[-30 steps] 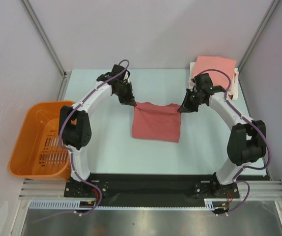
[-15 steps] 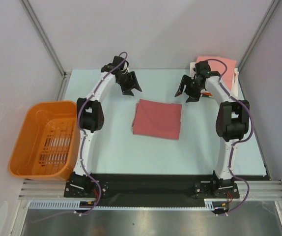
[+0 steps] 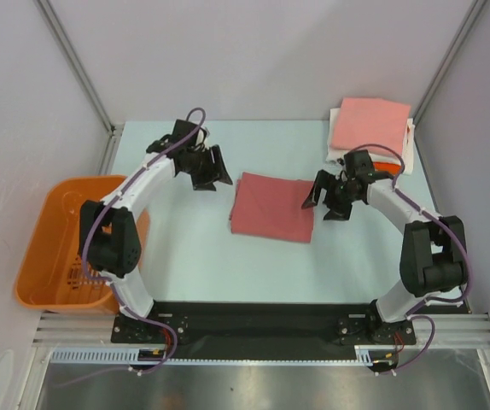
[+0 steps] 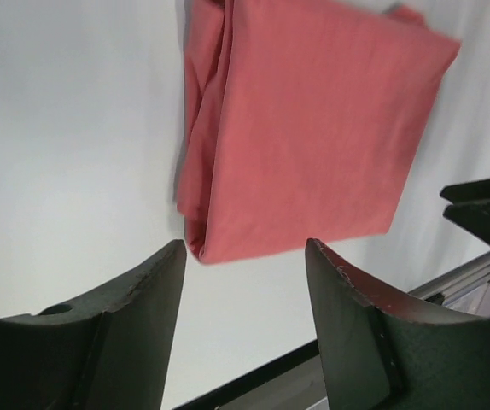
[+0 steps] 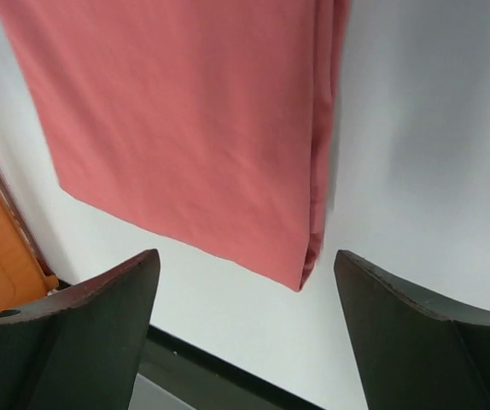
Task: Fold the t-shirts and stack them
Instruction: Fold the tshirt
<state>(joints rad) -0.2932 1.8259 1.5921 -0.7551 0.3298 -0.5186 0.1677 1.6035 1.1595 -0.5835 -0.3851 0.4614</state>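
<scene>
Red t-shirt [image 3: 272,207] lies between left hand [image 3: 214,176], right hand [image 3: 320,207].

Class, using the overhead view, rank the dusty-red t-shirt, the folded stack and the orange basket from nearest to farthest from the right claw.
1. The dusty-red t-shirt, in the middle, just left of the right claw.
2. The folded stack, at the far right corner.
3. The orange basket, at the far left.

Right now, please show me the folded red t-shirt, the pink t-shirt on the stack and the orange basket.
folded red t-shirt [image 3: 272,207]: top external view, middle of its cloth.
pink t-shirt [image 3: 369,125]: top external view, middle of its top.
orange basket [image 3: 44,231]: top external view, its left wall.
</scene>
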